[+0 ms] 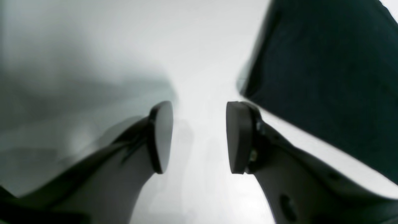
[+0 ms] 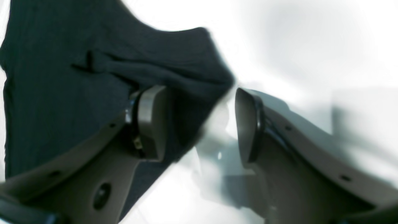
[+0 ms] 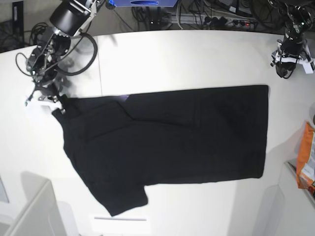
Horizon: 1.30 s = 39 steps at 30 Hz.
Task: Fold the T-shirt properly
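Right wrist view blurred; right gripper [image 2: 199, 124] at far left of base view, jaws parted, one pad over a dark cloth corner, no clamp visible. Large black short-sleeved cloth T-shirt [image 3: 167, 142] flat on white table [image 3: 187, 59], plain side up, long axis left to right, straight edge at right, one sleeve toward lower left. Bare table on all sides. Left gripper [image 3: 284, 64] at top right, spread, holding nothing, beside the cloth edge.
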Each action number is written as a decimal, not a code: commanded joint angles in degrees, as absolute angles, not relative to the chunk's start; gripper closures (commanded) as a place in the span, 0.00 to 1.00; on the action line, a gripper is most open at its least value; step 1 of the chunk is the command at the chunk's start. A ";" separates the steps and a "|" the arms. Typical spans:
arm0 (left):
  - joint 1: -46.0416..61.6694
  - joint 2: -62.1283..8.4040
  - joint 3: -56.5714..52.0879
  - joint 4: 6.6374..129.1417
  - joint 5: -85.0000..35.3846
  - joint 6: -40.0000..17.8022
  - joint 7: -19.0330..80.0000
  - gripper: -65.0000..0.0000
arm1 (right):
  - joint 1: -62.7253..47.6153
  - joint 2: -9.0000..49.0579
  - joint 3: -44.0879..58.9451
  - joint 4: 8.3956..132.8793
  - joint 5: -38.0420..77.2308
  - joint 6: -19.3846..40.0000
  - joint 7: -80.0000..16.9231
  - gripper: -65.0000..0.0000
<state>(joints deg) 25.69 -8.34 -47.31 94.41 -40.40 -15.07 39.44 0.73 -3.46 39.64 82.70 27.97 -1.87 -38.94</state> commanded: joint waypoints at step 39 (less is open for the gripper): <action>13.93 -8.31 -39.78 82.33 -40.84 -15.34 38.55 0.17 | 2.24 -3.03 40.04 78.55 28.09 -1.45 -42.42 1.00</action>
